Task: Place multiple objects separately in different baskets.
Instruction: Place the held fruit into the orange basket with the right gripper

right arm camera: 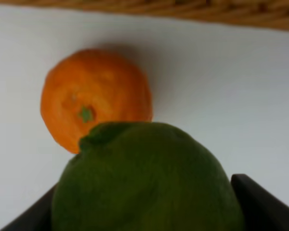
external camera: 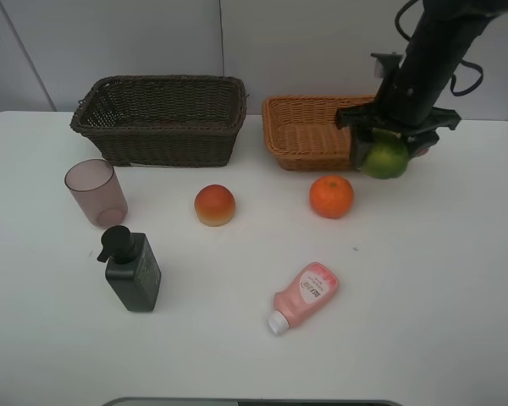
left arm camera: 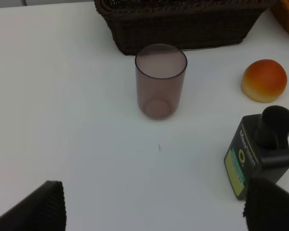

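The green round fruit (external camera: 385, 159) is held in the right gripper (external camera: 388, 145), whose jaws are closed against its two sides at a moderate spread; in the right wrist view the fruit is seen filling the space between the dark fingers (right arm camera: 262, 204). In the exterior high view the fruit is seen at the front right corner of the tan basket (external camera: 309, 142), a shallow one of light orange wicker, and outside its rim; it is clear of the white table (external camera: 440, 288). The orange (external camera: 332, 196) lies on the table near the held fruit, in front of the tan basket; it is touched by nothing.

The left gripper (left arm camera: 154, 207) is shown only in the left wrist view; its two black fingers (left arm camera: 36, 209) are spread wide, and only bare table is seen between them.

The pinkish cup (external camera: 95, 192), translucent, stands upright with its mouth up, near the front wall of the dark brown basket (external camera: 161, 139) but apart from it; the black pump bottle (external camera: 132, 269) stands near the cup, on the side toward the near edge of the table. The peach-like fruit (external camera: 214, 205), red above and yellow below, rests between the cup and the orange, in front of the dark brown basket. The pink tube (external camera: 305, 296) lies on its side well apart from both baskets, its white cap turned toward the near edge. The two baskets are set side by side at the far side of the table, with a narrow gap between them; the dark brown one is the deeper.
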